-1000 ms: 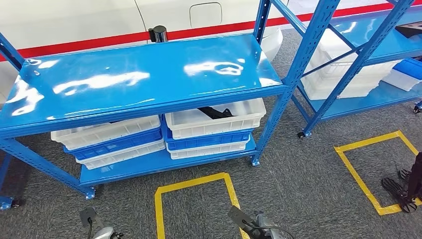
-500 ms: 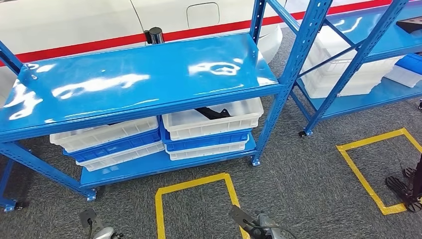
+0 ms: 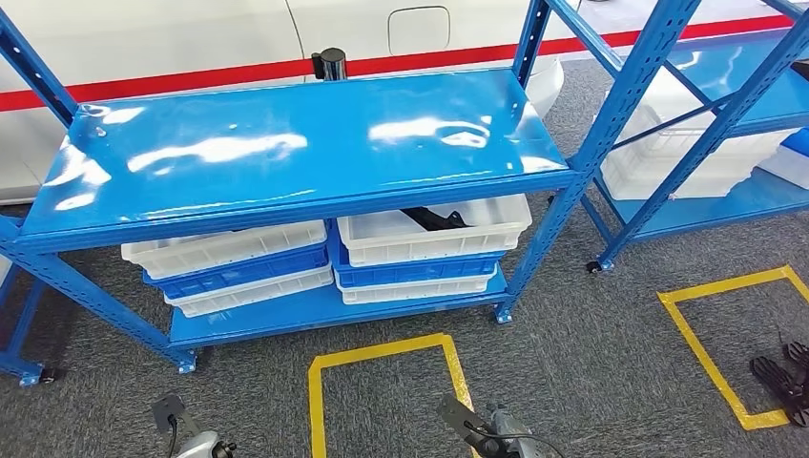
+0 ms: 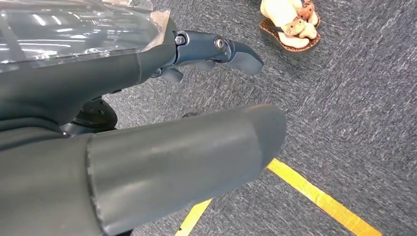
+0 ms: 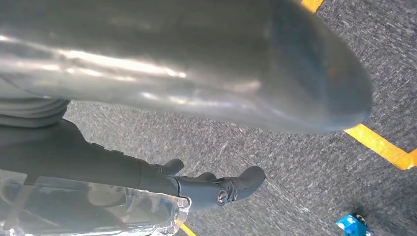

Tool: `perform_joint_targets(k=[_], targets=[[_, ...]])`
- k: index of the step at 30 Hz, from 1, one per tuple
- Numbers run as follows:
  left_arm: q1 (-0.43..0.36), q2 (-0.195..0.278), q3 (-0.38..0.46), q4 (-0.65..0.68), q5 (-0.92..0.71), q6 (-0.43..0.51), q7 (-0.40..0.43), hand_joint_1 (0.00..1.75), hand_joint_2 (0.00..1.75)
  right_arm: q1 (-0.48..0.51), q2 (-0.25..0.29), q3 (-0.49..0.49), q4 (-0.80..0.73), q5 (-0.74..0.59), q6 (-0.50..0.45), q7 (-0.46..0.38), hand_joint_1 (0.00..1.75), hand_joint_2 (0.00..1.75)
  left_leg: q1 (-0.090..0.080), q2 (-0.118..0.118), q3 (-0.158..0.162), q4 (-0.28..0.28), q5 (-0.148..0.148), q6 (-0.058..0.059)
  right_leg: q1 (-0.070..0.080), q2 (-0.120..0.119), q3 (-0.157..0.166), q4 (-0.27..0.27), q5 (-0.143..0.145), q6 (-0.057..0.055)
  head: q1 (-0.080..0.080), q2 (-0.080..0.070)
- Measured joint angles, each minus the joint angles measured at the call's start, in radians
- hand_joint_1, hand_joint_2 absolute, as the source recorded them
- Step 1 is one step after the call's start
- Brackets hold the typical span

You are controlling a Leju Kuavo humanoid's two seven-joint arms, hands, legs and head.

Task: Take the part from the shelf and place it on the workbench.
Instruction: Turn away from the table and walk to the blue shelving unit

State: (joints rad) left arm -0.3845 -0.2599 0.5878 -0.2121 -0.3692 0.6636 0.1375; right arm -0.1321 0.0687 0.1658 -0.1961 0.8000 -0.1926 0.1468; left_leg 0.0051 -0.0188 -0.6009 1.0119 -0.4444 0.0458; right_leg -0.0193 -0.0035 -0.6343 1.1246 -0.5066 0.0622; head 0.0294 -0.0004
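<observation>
A black part lies in the upper right white bin on the lower level of the blue shelf, half hidden under the top board. Both of my arms hang low in front of the shelf, well short of it. In the head view my left hand and right hand sit at the bottom edge. The left wrist view has my left hand with its fingers stretched out over carpet, holding nothing. My right hand likewise holds nothing, its fingers extended.
Stacked white and blue bins fill the lower shelf's left side. A second blue shelf with white bins stands to the right. Yellow tape squares mark the grey carpet. Black stand feet at far right. A person's sandalled feet are nearby.
The whole picture has shifted right and slightly down, so the camera has moved. Both hands hang as before, holding nothing.
</observation>
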Motion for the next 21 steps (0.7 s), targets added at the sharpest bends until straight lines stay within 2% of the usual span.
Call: perform_joint_targets(k=[1,2,3,5,6,9,11,14,16,18,21], targets=[[0.019,0.005,-0.003,0.000,-0.027,-0.018,0.007,0.00,0.00,0.002,0.000,-0.005,0.000,-0.018,-0.018,0.000,0.00,0.00,-0.003,-0.001,0.001,0.000,-0.002,-0.004,0.002,0.001,0.032,-0.062,0.021,-0.001,0.000,0.000],[0.053,0.013,-0.008,0.000,-0.067,-0.044,0.009,0.00,0.44,0.008,0.000,-0.015,0.000,-0.043,-0.046,-0.004,0.00,0.44,-0.006,-0.001,0.004,0.000,-0.006,-0.008,0.002,0.003,0.055,-0.102,0.032,-0.003,0.000,0.000],[0.101,0.028,-0.013,0.001,-0.105,-0.074,0.006,0.00,0.87,0.018,0.002,-0.031,0.000,-0.068,-0.075,-0.010,0.00,0.87,-0.010,0.001,0.009,0.000,-0.012,-0.006,0.000,0.007,0.068,-0.120,0.036,-0.007,0.000,0.000],[0.207,0.060,-0.018,0.009,-0.144,-0.116,-0.014,0.00,1.75,0.045,0.002,-0.065,0.002,-0.093,-0.111,-0.022,0.00,1.75,-0.011,0.009,0.020,-0.001,-0.018,0.004,-0.002,0.015,0.074,-0.122,0.036,-0.010,-0.001,0.000],[0.250,0.074,-0.016,0.012,-0.144,-0.123,-0.017,0.00,1.75,0.055,-0.001,-0.077,0.002,-0.091,-0.112,-0.023,0.00,1.31,-0.010,0.012,0.021,-0.001,-0.019,0.010,-0.001,0.017,0.073,-0.122,0.036,-0.010,-0.002,0.000],[0.313,0.099,-0.008,0.018,-0.152,-0.125,0.012,0.00,1.75,0.059,-0.005,-0.091,0.003,-0.072,-0.094,-0.017,0.00,0.00,-0.005,0.010,0.019,-0.006,-0.016,0.004,0.006,0.016,0.070,-0.121,0.033,-0.013,-0.002,0.000],[0.319,0.104,-0.007,0.018,-0.158,-0.122,0.030,0.00,1.75,0.050,-0.002,-0.094,0.003,-0.066,-0.084,-0.014,0.00,0.00,-0.004,0.007,0.020,-0.009,-0.015,-0.001,0.007,0.012,0.071,-0.121,0.032,-0.016,-0.002,0.000],[0.324,0.106,-0.008,0.018,-0.164,-0.120,0.046,0.00,1.75,0.043,0.000,-0.097,0.003,-0.064,-0.079,-0.013,0.00,0.00,-0.002,0.007,0.022,-0.012,-0.014,-0.016,0.010,0.012,0.072,-0.121,0.031,-0.020,-0.002,0.000],[0.327,0.106,-0.008,0.019,-0.164,-0.120,0.049,0.00,1.75,0.041,-0.001,-0.098,0.003,-0.064,-0.078,-0.013,0.00,0.87,-0.002,0.007,0.022,-0.012,-0.013,-0.022,0.010,0.012,0.072,-0.120,0.032,-0.023,-0.002,0.000],[0.329,0.106,-0.008,0.019,-0.164,-0.120,0.048,0.00,1.75,0.039,-0.001,-0.099,0.003,-0.064,-0.078,-0.014,0.00,1.75,-0.002,0.007,0.022,-0.012,-0.013,-0.022,0.010,0.011,0.073,-0.120,0.032,-0.023,-0.002,0.000],[0.335,0.109,-0.012,0.017,-0.143,-0.126,0.032,0.00,1.75,0.042,0.000,-0.102,0.002,-0.080,-0.077,-0.025,0.00,1.75,-0.004,0.007,0.022,-0.012,-0.013,-0.022,0.009,0.011,0.073,-0.120,0.032,-0.023,-0.002,0.000]])
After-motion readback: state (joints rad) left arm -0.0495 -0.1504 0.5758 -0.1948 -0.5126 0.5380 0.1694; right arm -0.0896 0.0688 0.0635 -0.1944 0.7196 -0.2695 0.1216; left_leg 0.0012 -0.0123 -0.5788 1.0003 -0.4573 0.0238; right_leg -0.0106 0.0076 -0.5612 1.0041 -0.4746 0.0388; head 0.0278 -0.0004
